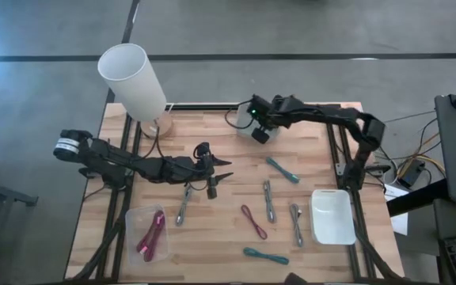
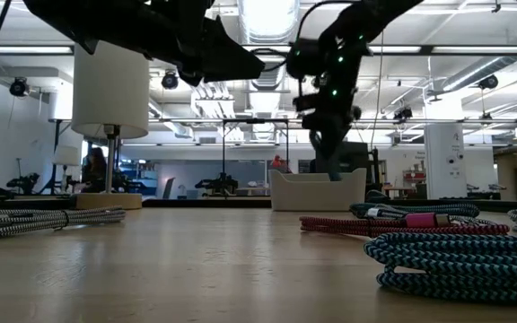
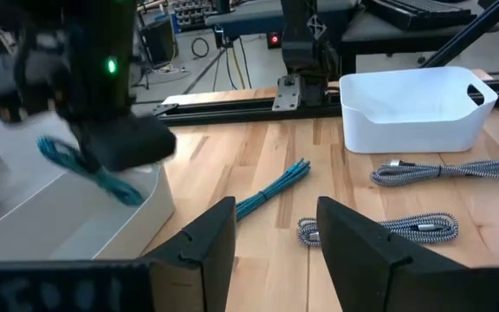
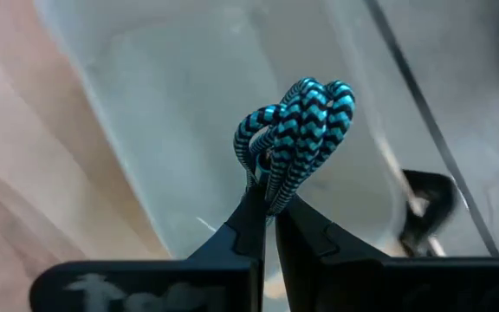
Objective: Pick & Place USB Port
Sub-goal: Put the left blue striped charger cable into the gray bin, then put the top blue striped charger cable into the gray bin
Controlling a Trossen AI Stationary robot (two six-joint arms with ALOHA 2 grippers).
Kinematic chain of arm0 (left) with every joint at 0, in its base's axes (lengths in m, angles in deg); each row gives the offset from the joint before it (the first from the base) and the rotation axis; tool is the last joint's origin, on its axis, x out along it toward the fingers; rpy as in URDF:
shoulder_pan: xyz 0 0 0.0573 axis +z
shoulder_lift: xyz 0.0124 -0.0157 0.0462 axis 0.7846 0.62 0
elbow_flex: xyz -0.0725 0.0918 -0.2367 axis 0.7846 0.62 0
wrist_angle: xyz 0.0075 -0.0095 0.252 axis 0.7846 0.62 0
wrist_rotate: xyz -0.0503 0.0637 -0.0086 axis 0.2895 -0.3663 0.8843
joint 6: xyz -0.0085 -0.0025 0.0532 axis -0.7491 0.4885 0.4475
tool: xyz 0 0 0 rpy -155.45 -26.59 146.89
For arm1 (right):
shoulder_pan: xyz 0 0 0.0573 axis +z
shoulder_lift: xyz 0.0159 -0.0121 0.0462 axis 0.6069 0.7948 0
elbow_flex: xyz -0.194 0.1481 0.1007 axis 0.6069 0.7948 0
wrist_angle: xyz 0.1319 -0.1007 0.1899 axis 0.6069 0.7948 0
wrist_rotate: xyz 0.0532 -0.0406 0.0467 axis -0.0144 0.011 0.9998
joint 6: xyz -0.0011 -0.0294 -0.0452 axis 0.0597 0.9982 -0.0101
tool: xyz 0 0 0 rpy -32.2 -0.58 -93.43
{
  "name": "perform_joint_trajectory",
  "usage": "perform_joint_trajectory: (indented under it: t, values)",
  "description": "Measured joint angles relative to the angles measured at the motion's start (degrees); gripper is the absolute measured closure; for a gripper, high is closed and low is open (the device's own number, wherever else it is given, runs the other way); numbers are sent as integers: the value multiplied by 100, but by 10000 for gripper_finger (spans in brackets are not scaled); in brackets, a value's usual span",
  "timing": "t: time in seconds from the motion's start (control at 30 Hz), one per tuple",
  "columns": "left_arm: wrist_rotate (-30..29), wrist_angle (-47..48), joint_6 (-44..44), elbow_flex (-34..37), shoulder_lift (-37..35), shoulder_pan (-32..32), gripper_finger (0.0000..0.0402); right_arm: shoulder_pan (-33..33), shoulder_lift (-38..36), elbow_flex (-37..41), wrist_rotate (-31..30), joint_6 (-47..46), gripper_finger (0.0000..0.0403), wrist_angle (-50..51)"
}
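Observation:
A teal-and-black braided USB cable (image 4: 300,121), folded into a bundle, is in my right gripper (image 4: 271,208), which is shut on it. The gripper (image 1: 260,133) hangs over a clear container (image 1: 242,125) at the table's far middle. In the left wrist view the cable (image 3: 89,169) dangles above that container (image 3: 50,221). My left gripper (image 3: 271,230) is open and empty. It hovers over the table's middle (image 1: 222,174), pointing toward the right edge. My right gripper pinches the bundle around its middle between its two fingertips, with several strands together. The fingers come from above, slanting down. The cable is lifted clear of the table and hangs over the clear container.
Loose cables lie on the table: teal (image 1: 282,169), grey (image 1: 268,200), grey (image 1: 295,223), magenta (image 1: 253,222), teal (image 1: 265,255), grey (image 1: 183,204). A clear tray (image 1: 137,218) at the near left holds a magenta cable. A white bin (image 1: 332,215) stands right, a lamp (image 1: 133,79) far left.

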Motion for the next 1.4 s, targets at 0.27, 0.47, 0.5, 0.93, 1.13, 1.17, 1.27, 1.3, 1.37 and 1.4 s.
perform_joint_trajectory:
  t: [0.27, 0.47, 0.5, 0.93, 1.13, 1.17, 1.27, 1.3, 1.37, 1.4]
  values:
    - [0, 37, -97, 0, 0, 0, 236, -17, 766, -320, -4, 81, 390, -20]
    - [0, 77, -129, 0, 0, 0, 236, -13, 1213, -606, -2, 173, 390, -42]
    - [0, 81, -130, -1, 0, 0, 236, -13, 1279, -644, -4, 176, 390, -53]
    - [0, 172, -155, 0, -2, 0, 236, -39, 1762, -901, -33, 415, 390, -127]
    - [0, 177, -155, 0, -2, 0, 236, -42, 1737, -951, -25, 464, 369, -106]
    - [0, 177, -155, -1, -2, 0, 236, -42, 1733, -964, -24, 484, 361, -109]
    - [0, 177, -174, -2, -2, 0, 236, -40, 1730, -990, -26, 498, 337, -111]
    - [0, 178, -175, -1, -2, 0, 236, -39, 1729, -994, -26, 499, 329, -109]
    - [0, 179, -175, -2, -2, 0, 236, -37, 1727, -1015, -26, 499, 315, -75]
    - [0, 179, -175, 0, -2, 0, 236, -28, 1721, -1034, -27, 499, 308, -28]
